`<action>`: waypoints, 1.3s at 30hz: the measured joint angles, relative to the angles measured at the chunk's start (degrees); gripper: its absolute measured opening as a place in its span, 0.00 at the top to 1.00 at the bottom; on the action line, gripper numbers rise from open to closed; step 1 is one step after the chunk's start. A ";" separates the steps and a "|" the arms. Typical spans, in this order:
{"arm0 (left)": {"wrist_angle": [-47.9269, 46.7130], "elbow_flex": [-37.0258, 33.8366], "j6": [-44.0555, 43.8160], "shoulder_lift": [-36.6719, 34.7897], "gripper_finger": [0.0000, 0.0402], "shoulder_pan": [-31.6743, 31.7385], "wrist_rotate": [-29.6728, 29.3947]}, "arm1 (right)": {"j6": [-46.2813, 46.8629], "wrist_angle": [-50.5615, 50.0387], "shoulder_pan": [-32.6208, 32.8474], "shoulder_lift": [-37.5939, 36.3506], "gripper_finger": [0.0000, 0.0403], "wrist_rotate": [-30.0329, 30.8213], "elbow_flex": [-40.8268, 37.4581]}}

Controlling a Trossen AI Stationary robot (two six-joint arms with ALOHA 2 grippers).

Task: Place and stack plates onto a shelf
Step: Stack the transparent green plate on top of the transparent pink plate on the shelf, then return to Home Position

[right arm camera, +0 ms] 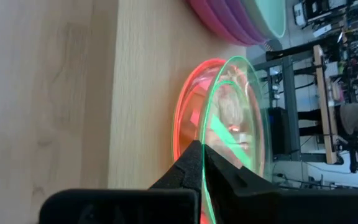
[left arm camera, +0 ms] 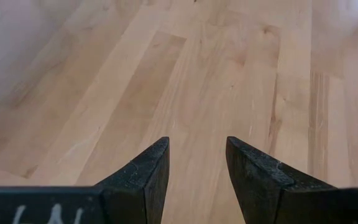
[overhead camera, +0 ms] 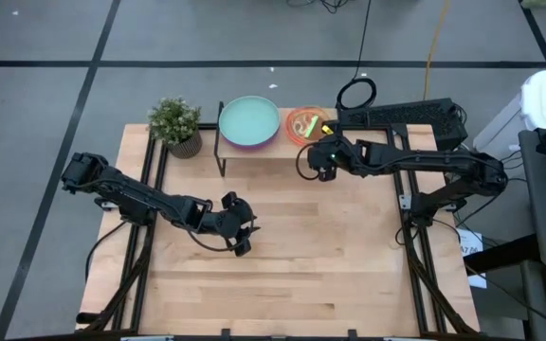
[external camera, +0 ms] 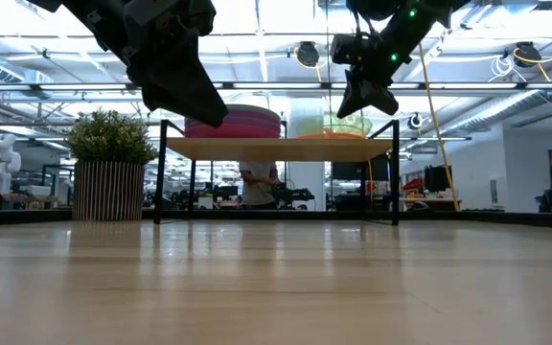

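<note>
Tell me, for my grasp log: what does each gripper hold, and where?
Right gripper: lime-green plate, pinched by its rim. Left gripper: nothing, jaws open.

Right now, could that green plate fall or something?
Maybe. The right gripper pinches only the thin rim of the lime-green plate, tilted above the small stack, so it might slip or land crooked. That stack sits near the end of the shelf, so a bump could push plates off.
</note>
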 joint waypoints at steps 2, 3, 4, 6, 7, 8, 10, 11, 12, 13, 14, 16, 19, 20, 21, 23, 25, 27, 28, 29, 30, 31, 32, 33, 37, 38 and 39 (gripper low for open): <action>0.23 0.00 0.45 0.00 0.59 0.02 -0.02 | -0.80 1.62 0.00 -0.07 1.00 0.00 -0.80; 0.39 0.00 0.85 0.00 0.59 0.01 -0.03 | -1.12 2.11 0.00 -0.07 1.00 -0.02 -1.20; 0.57 0.00 0.93 0.00 0.59 0.01 -0.04 | -1.30 2.36 0.00 -0.03 1.00 -0.02 -1.53; 0.73 0.00 1.05 0.00 0.59 0.02 -0.04 | -1.45 3.20 -0.23 -0.02 1.00 -0.02 -2.12; 0.79 0.00 1.05 0.00 0.59 0.02 -0.04 | -1.43 3.71 -0.39 -0.02 1.00 -0.02 -2.33; 0.83 0.00 1.06 0.00 0.59 0.02 -0.04 | -1.41 4.16 -0.59 -0.02 1.00 -0.02 -2.55; 0.83 0.00 1.07 0.00 0.59 0.02 -0.04 | -1.43 4.52 -0.83 -0.02 1.00 -0.04 -2.91; 0.83 0.00 1.07 0.00 0.59 0.02 -0.04 | -1.69 4.58 -0.98 -0.02 1.00 -0.02 -2.99; 0.83 0.00 1.06 0.00 0.59 0.02 -0.04 | -2.11 4.60 -1.05 -0.02 1.00 -0.02 -3.10; 0.84 0.00 1.06 0.00 0.59 0.02 -0.04 | -2.33 4.65 -1.07 -0.02 1.00 -0.02 -3.26; 0.85 0.00 1.07 0.00 0.59 0.02 -0.04 | -2.40 4.79 -1.10 -0.02 1.00 -0.04 -3.43; 0.83 0.00 1.06 0.00 0.59 0.02 -0.04 | -2.35 5.01 -1.22 -0.02 1.00 -0.04 -3.82; 0.83 0.00 1.07 0.00 0.59 0.02 -0.04 | -2.36 6.42 -1.27 -0.02 1.00 -0.04 -4.75; 0.83 0.00 1.04 0.00 0.59 0.02 -0.04 | -2.41 7.80 -1.27 -0.02 1.00 -0.03 -5.37; 0.83 0.00 1.00 0.00 0.59 0.02 -0.04 | -2.48 9.06 -1.27 -0.02 1.00 -0.04 -5.99; 0.83 0.00 1.02 0.00 0.59 0.02 -0.04 | -3.03 11.20 -1.27 -0.02 0.98 -0.04 -6.96; 0.83 0.00 1.05 0.00 0.59 0.02 -0.04 | -3.32 12.36 -1.25 -0.02 0.95 -0.04 -7.58; 0.83 0.00 1.03 0.00 0.59 0.02 -0.04 | -3.26 13.21 -1.21 -0.02 0.91 -0.01 -7.81; 0.81 0.00 1.07 0.00 0.59 0.02 -0.04 | -3.08 13.84 -1.07 -0.02 0.89 0.15 -7.82; 0.81 0.00 1.07 0.00 0.59 0.02 -0.04 | -2.94 14.47 -0.99 -0.02 0.87 0.36 -7.82; 0.81 0.00 1.07 0.00 0.59 0.02 -0.04 | -2.95 14.99 -0.95 -0.08 0.85 0.58 -7.82; 0.81 0.00 1.07 0.00 0.59 0.02 -0.04 | -2.97 15.26 -0.66 -0.28 0.83 1.13 -7.82; 0.81 0.00 1.07 0.00 0.59 0.02 -0.04 | -2.97 15.37 -0.33 -0.51 0.80 2.02 -7.82; 0.80 0.00 1.07 0.00 0.59 0.02 -0.03 | -2.92 15.83 0.13 -0.86 0.79 3.13 -7.82; 0.76 0.00 0.98 0.00 0.59 0.02 -0.02 | -0.30 16.25 2.87 -3.79 0.73 6.26 -7.82; 0.76 0.00 0.98 0.00 0.59 0.02 -0.02 | 1.09 15.89 3.81 -4.81 0.72 6.24 -7.82; 0.76 0.00 0.91 0.00 0.59 0.02 -0.02 | 2.91 15.57 4.83 -5.94 0.71 6.22 -7.82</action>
